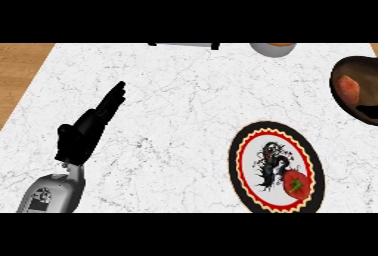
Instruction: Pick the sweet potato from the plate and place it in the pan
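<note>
In pan (367, 107): sweet potato (348, 89), far from robot hand (87, 131)

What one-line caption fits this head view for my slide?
Sweet potato already lying in the dark pan, patterned round plate with red tomato, left robot hand open above the white marble counter.

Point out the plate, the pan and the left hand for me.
plate (251, 150): head view, on its red-and-black rim at left.
pan (341, 75): head view, on its dark left wall.
left hand (81, 135): head view, on its palm.

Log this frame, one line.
sweet potato: in pan | plate: tomato only | left hand: open | right hand: not in view
</note>
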Robot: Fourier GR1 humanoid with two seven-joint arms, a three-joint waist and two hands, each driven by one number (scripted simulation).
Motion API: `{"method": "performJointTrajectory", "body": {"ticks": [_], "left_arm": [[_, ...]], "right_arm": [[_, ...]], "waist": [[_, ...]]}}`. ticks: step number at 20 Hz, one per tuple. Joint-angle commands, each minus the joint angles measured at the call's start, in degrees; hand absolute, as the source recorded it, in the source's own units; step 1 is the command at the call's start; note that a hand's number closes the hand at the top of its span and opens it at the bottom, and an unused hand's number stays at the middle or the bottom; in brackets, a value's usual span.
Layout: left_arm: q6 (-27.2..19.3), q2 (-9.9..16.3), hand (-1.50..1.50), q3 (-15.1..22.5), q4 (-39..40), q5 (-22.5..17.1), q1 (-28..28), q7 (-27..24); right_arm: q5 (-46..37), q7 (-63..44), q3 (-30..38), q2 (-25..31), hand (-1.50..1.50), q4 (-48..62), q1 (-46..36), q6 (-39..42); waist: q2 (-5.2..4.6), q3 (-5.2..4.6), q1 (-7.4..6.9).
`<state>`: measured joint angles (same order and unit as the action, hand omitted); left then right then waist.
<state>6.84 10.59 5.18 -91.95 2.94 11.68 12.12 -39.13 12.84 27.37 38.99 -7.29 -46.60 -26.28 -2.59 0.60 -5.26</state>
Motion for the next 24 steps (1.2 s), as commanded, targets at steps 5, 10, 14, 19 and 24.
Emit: {"method": "performJointTrajectory", "body": {"ticks": [5,10,14,19,24], "left_arm": [[0.0,0.0,0.0,-0.3,0.9,0.2,0.4,-0.6],[0.0,-0.3,0.0,0.1,-0.5,0.0,-0.2,0.4],[-0.5,-0.2,0.0,-1.4,1.1,-0.3,-0.3,-0.2],[0.9,1.3,0.0,-2.1,-1.3,-1.3,-1.9,0.4],[-0.5,0.3,0.0,-2.1,-0.7,-0.4,-1.5,0.2]], "right_arm": [[10.5,8.3,9.9,-1.3,-1.5,-3.2,-2.1,3.4],[17.3,14.1,16.3,-0.1,-1.5,-3.5,-0.4,9.6],[20.9,18.7,19.4,1.4,-1.5,-2.6,3.1,18.4],[22.4,24.9,20.6,3.4,-1.5,-2.2,8.5,27.5],[24.6,35.2,22.5,3.1,-1.5,-3.4,14.4,32.0]], "waist": [[-0.1,0.31,0.78],[0.17,0.32,1.03],[0.29,0.15,2.0],[0.94,0.05,2.02],[1.12,0.04,3.01]]}}
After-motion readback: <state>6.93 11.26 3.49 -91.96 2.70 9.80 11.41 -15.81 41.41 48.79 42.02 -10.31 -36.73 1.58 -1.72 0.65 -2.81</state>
